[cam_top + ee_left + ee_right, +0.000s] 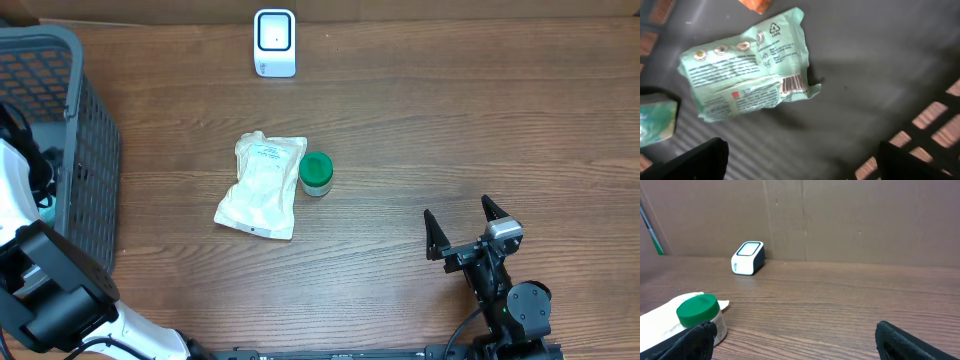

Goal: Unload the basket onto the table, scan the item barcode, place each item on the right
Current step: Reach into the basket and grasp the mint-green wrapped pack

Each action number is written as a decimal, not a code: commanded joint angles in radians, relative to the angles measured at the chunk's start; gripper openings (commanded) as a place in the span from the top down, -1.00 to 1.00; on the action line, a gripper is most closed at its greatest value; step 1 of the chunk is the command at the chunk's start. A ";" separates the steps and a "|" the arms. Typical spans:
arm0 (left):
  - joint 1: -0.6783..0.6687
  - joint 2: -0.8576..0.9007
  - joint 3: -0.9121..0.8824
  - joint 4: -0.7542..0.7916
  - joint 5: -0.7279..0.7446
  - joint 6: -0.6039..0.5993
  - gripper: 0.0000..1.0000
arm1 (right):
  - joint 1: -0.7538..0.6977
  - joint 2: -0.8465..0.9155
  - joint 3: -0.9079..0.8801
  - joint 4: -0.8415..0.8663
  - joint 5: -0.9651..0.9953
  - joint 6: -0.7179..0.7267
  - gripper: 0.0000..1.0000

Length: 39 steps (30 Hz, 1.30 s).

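Over the table, seen from above, the scanner (pixel 274 42) stands at the far edge. A white pouch (pixel 260 185) and a green-lidded jar (pixel 316 173) lie just beside each other near the middle of the table (pixel 450 120). The grey basket (pixel 95 170) sits at the left, and the left arm (pixel 40 290) reaches over it, though its fingers cannot be made out from here. The right gripper (pixel 463 228) hovers on the near side, well apart from both items, with its jaws spread wide and nothing in them.

Down in the basket, the left wrist view shows a pale green packet (pixel 747 65) lying flat on the basket floor (pixel 880 60), its barcode (pixel 792 84) facing up. The left gripper (pixel 800 165) hangs above it with its jaws wide apart. It neither holds nor touches anything.

Along the table, the right wrist view shows the scanner (pixel 748 258) ahead on the left and the jar (pixel 700 315) close in front of the pouch (pixel 665 322). The right gripper (pixel 795 345) is spread wide and bare.

No item is in a grip, so this looks like a pause between items. The next move calls for closing on one item, lifting it, and turning its barcode squarely toward the scanner window. I cannot tell whether the packet or a table item is meant.
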 commanded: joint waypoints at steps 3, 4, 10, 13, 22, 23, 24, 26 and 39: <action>0.021 0.003 -0.081 0.081 -0.016 0.095 -0.96 | 0.003 -0.010 -0.010 0.006 0.010 0.002 -0.99; 0.022 0.003 -0.087 0.088 -0.016 0.095 -0.95 | 0.003 -0.010 -0.010 0.006 0.009 0.002 -1.00; 0.023 0.003 -0.116 0.146 -0.012 0.113 -0.94 | 0.003 -0.010 -0.010 0.006 0.009 0.002 -1.00; 0.023 0.008 -0.121 0.171 -0.013 0.125 -0.94 | 0.003 -0.010 -0.010 0.006 0.010 0.002 -1.00; 0.023 0.079 -0.121 0.244 -0.036 0.139 -0.73 | 0.003 -0.010 -0.010 0.006 0.009 0.002 -1.00; 0.023 0.086 -0.121 0.255 -0.055 0.139 -0.68 | 0.003 -0.010 -0.010 0.006 0.009 0.002 -1.00; 0.023 0.094 -0.121 0.266 -0.069 0.139 -0.65 | 0.003 -0.010 -0.010 0.006 0.009 0.002 -1.00; 0.023 0.105 -0.121 0.290 -0.092 0.139 -0.64 | 0.003 -0.010 -0.010 0.006 0.010 0.002 -1.00; 0.023 0.186 -0.121 0.293 -0.076 0.130 -0.48 | 0.003 -0.010 -0.010 0.006 0.010 0.002 -1.00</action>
